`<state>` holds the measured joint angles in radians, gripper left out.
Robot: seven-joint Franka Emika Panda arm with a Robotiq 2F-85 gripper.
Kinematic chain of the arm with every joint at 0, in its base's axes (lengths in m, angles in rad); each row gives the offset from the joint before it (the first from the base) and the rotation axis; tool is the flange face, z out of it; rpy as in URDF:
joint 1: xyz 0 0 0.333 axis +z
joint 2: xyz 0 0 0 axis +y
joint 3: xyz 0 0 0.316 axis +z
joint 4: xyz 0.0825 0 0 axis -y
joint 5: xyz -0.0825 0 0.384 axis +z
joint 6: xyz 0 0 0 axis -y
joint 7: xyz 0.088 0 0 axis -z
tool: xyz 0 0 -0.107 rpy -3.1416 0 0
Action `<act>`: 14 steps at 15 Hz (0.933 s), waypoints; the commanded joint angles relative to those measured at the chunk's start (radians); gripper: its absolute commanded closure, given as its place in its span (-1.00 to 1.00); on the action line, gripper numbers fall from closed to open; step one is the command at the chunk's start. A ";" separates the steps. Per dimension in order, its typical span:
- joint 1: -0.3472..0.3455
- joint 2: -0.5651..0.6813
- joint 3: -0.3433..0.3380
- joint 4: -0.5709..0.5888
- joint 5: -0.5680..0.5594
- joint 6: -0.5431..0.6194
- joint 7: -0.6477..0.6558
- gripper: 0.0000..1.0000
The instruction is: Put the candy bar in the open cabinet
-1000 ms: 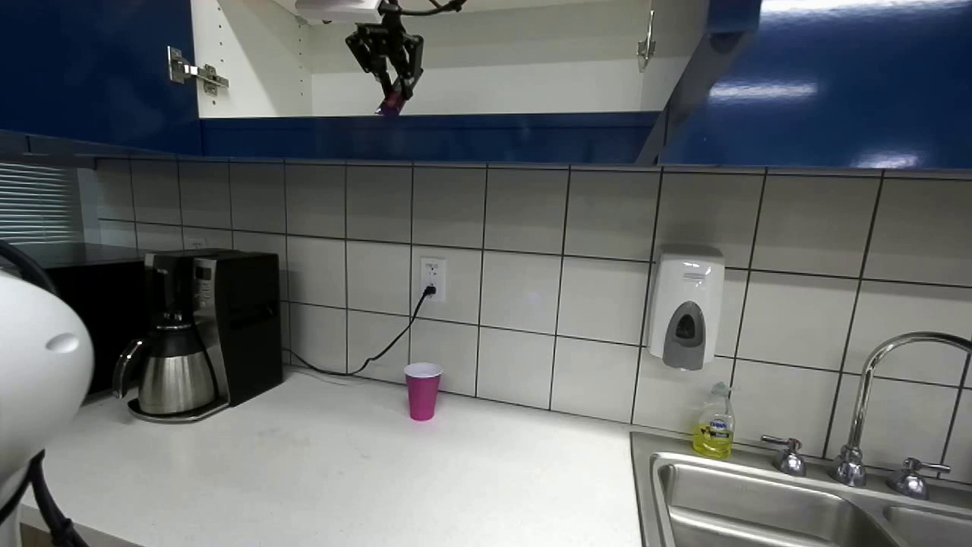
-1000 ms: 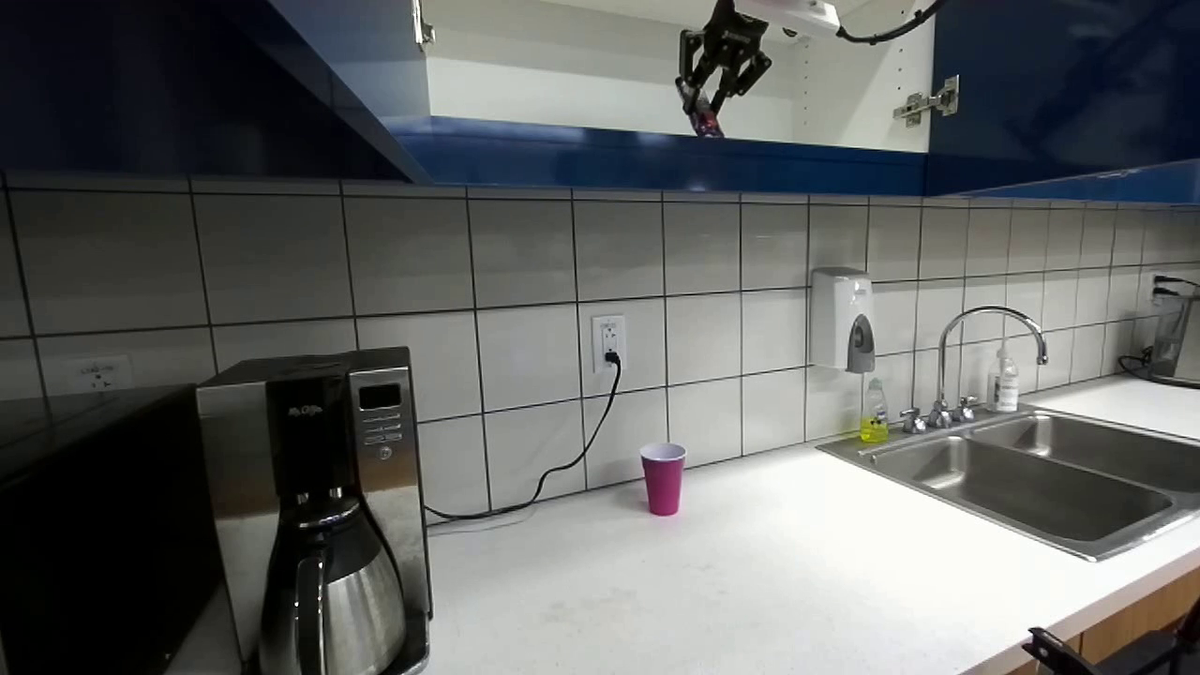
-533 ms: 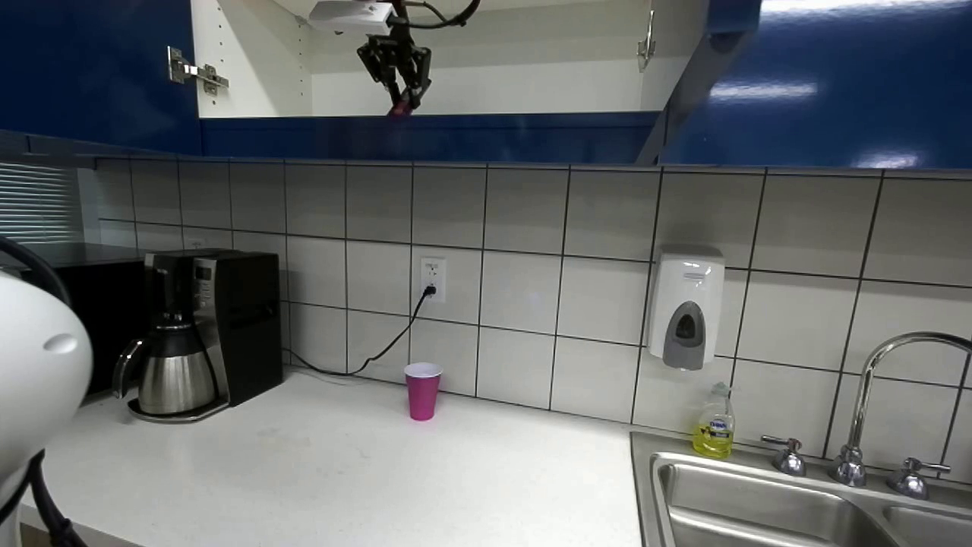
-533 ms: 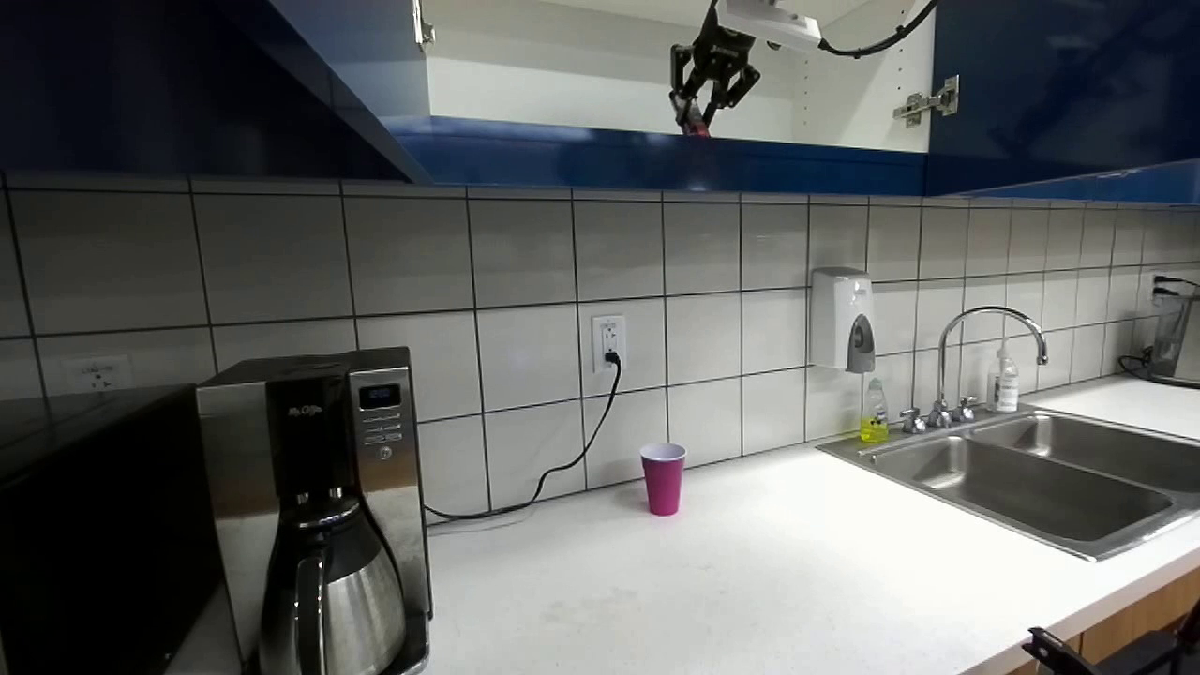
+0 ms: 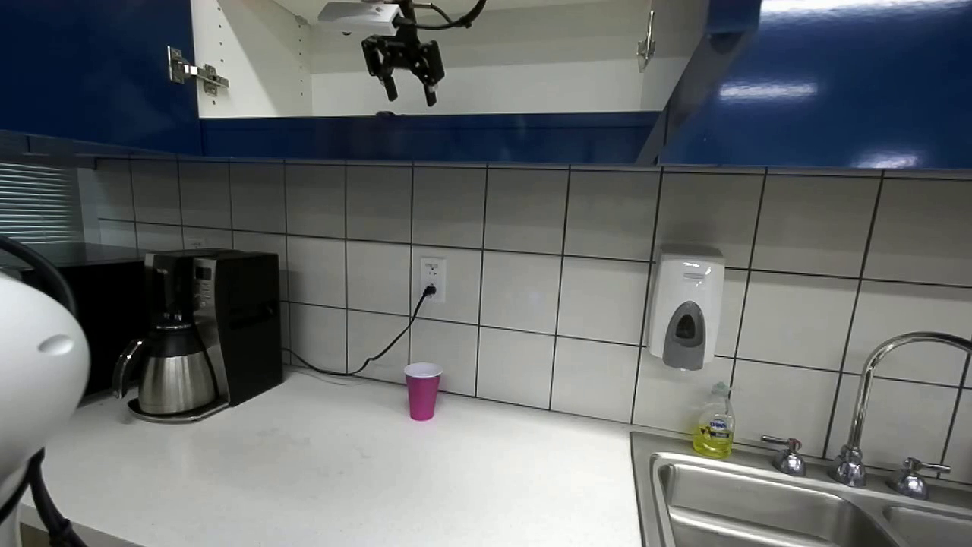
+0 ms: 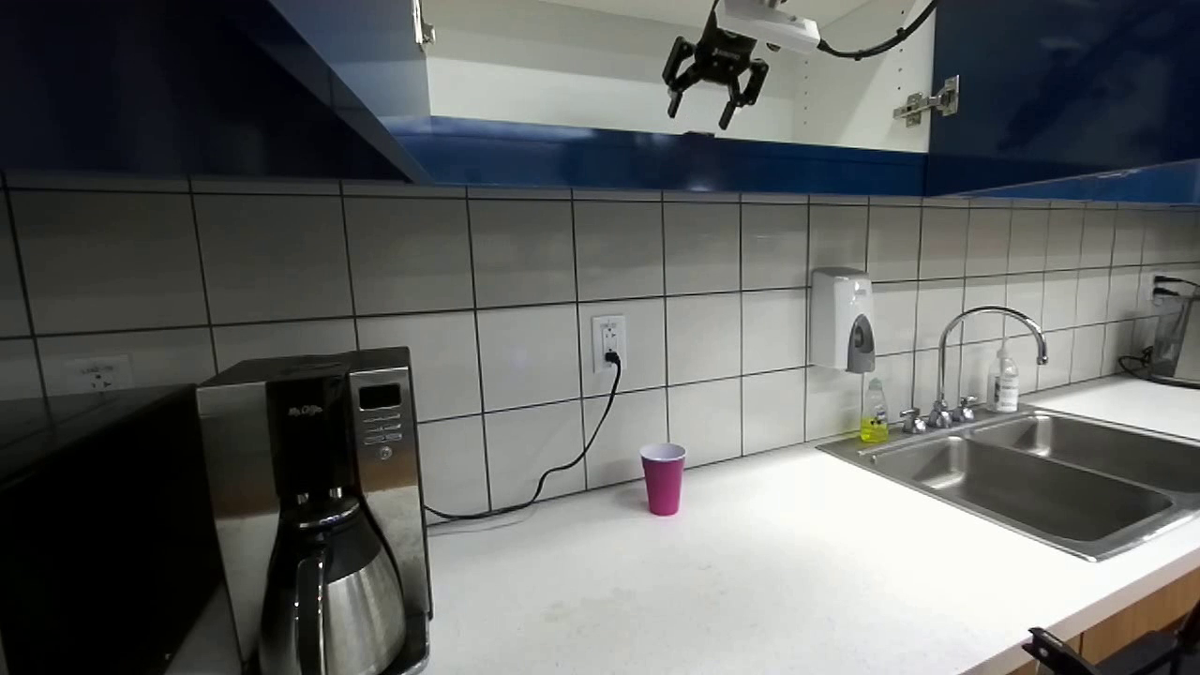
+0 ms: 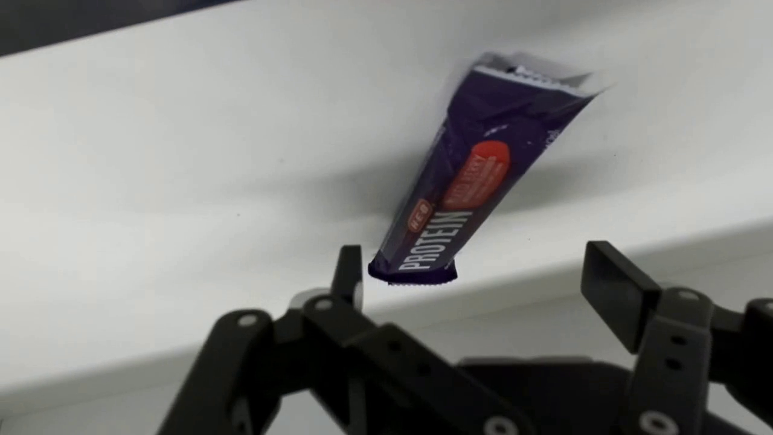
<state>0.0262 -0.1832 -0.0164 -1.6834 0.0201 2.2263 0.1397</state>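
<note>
The candy bar (image 7: 465, 175), in a dark purple wrapper with a red patch, lies on the white floor of the open cabinet (image 5: 258, 61). In both exterior views only a dark sliver of the candy bar (image 6: 698, 134) shows above the blue front edge. Just above it, inside the cabinet, my gripper (image 5: 411, 98) points down and stands open. The wrist view has the bar's near end close to the left fingertip (image 7: 348, 266), with a wide gap to the right one; neither pad grips it.
The cabinet's raised blue front edge (image 5: 456, 135) runs below the gripper. Blue doors (image 5: 91, 68) flank the opening, with metal hinges. On the counter below stand a pink cup (image 5: 422, 395) and a coffee maker (image 6: 319, 506); a sink (image 6: 1012, 478) lies further along.
The gripper has moved slightly sideways with the bar, then its fingers have spread apart. The bar has been let go and now rests on the cabinet floor.
</note>
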 commanded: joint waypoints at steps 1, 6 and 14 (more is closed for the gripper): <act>-0.020 -0.039 0.005 -0.019 0.003 -0.023 0.006 -1.00; -0.021 -0.161 -0.003 -0.170 0.002 0.041 -0.036 -1.00; 0.013 -0.399 -0.004 -0.444 0.011 0.179 -0.158 -1.00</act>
<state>0.0282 -0.4782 -0.0251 -2.0108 0.0201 2.3479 0.0401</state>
